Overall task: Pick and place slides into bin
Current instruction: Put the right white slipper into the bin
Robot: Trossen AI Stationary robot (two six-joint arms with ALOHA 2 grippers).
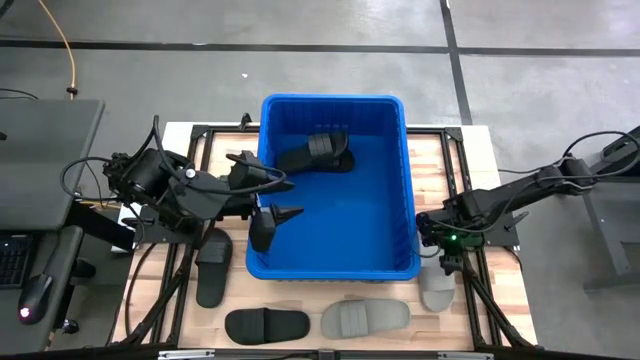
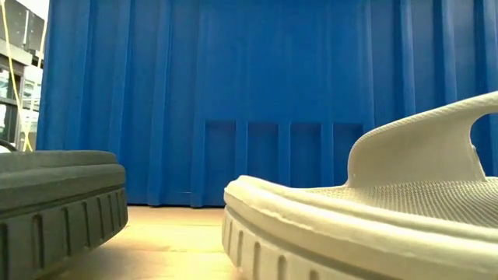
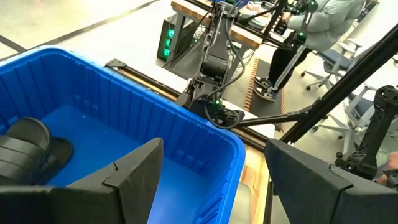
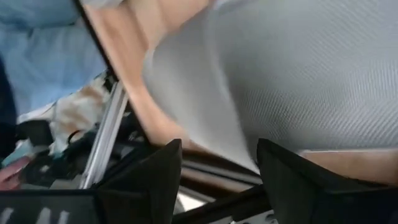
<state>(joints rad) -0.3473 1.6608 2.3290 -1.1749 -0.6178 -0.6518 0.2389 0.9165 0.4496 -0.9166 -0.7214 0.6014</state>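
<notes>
Right gripper (image 1: 441, 268) directly above grey slide (image 1: 437, 290).

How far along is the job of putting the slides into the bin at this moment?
Done: two black slides lie in the bin. In hand: the right tool is down at a grey slide beside the bin; the left tool hangs open over the bin. Left: two black slides and another grey slide on the table.
</notes>
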